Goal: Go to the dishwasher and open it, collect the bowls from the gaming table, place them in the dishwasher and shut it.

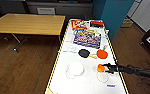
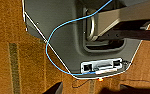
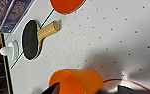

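The gaming table (image 1: 88, 83) is long, white-topped and yellow-edged, and runs away from me. My right arm reaches in from the right. Its gripper (image 1: 106, 67) is shut on the bright orange bowl (image 1: 99, 67) near the table's right edge. In the right wrist view this bowl (image 3: 76, 81) sits tilted at the gripper (image 3: 88, 90), above the white tabletop (image 3: 111, 37). My left gripper (image 2: 89, 90) hangs over wooden floor beside my own grey base. The dishwasher is out of view.
A black paddle (image 1: 84, 53) with a wooden handle and an orange disc (image 1: 102, 53) lie mid-table. A white round bowl (image 1: 76, 68) sits nearer. Game boxes (image 1: 87, 37) fill the far end. A yellow-topped table (image 1: 28, 23) stands left, a blue wall (image 1: 116, 15) right.
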Available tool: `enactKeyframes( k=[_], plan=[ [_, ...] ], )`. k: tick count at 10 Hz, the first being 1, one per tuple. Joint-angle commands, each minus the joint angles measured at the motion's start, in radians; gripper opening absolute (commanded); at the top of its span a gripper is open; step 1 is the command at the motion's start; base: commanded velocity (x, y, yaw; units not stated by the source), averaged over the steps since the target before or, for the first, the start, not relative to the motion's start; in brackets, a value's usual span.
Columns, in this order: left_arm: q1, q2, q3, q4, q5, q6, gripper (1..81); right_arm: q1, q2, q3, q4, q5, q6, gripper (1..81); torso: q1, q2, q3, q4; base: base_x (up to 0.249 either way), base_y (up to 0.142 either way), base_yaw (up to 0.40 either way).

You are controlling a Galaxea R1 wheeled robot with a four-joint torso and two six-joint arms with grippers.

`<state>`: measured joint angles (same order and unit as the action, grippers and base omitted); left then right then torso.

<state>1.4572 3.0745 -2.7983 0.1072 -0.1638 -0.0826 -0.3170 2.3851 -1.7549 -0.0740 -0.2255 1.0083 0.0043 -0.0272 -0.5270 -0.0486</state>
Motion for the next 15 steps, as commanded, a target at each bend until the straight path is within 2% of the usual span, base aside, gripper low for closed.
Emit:
enactKeyframes(
  k=[1,5,6,8,10,11,12,13,14,15],
  plan=[
    [0.028,-0.003,0.0,-0.009,0.073,-0.002,81.1,0.088,-0.007,-0.007,0.017,0.015,0.01,81.1,0.0,0.0,0.0,0.0,0.0,0.0,0.0],
    [0.035,-0.003,0.0,-0.009,0.073,-0.002,81.1,0.034,0.022,-0.064,0.02,0.092,0.021,81.1,0.0,0.0,0.0,0.0,0.0,0.0,0.0],
    [0.035,-0.003,0.0,-0.009,0.073,-0.002,81.1,0.031,0.019,-0.067,0.019,0.095,0.027,1.0,0.0,0.0,0.0,0.0,0.0,0.0,0.0],
    [0.038,-0.003,0.0,-0.009,0.073,-0.002,81.1,0.049,-0.019,-0.046,0.02,0.1,0.053,1.0,0.0,0.0,0.0,0.0,0.0,0.0,0.0],
    [0.038,0.0,0.006,-0.006,0.073,-0.002,81.1,0.115,-0.126,0.017,0.031,0.086,0.067,1.0,0.0,0.0,0.0,0.0,0.0,0.0,0.0],
    [0.038,0.006,0.006,-0.003,0.07,0.0,81.1,0.178,-0.202,0.066,0.028,0.038,0.067,1.0,0.0,0.0,0.0,0.0,0.0,0.0,0.0],
    [0.038,0.012,0.006,0.005,0.066,0.0,81.1,0.238,-0.265,0.121,0.023,-0.104,0.055,1.0,0.0,0.0,0.0,0.0,0.0,0.0,0.0],
    [0.038,0.012,0.006,0.006,0.063,0.001,81.1,0.256,-0.325,0.199,0.019,-0.217,0.052,1.0,0.0,0.0,0.0,0.0,0.0,0.0,0.0],
    [0.036,0.012,0.006,0.006,0.06,0.001,81.1,0.249,-0.405,0.276,0.014,-0.264,0.046,1.0,0.0,0.0,0.0,0.0,0.0,0.0,0.0],
    [0.036,0.014,0.006,0.008,0.058,0.003,81.1,0.238,-0.449,0.301,0.013,-0.271,0.024,1.0,0.0,0.0,0.0,0.0,0.0,0.0,0.0]
  ],
)
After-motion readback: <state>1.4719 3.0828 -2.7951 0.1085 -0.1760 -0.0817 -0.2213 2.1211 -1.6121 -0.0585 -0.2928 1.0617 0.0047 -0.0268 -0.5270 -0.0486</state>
